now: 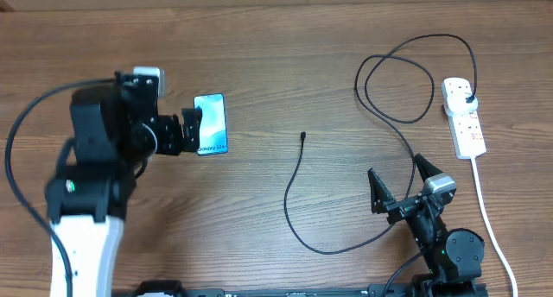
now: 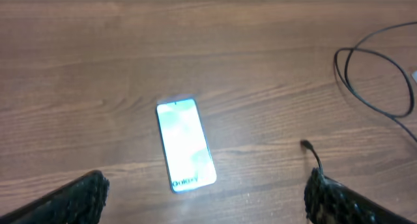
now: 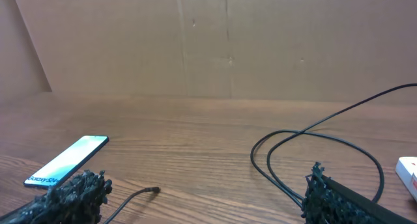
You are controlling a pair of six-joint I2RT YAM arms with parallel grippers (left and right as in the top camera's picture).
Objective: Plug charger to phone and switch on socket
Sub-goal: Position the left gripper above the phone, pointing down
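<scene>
Holds the left gripper (image 1: 193, 129) spread wide and empty, with the phone (image 2: 186, 146) just ahead between its fingers, flat on the table (image 1: 259, 55), lit screen up. Holds the right gripper (image 1: 395, 166) spread too, pinching nothing, the charger cable (image 1: 289, 198) looping past it and the connector tip (image 1: 303, 135) loose between both grippers. Apparently has the white plug (image 1: 469, 98) seated in the power strip (image 1: 467, 129), off the right gripper's outer side.
</scene>
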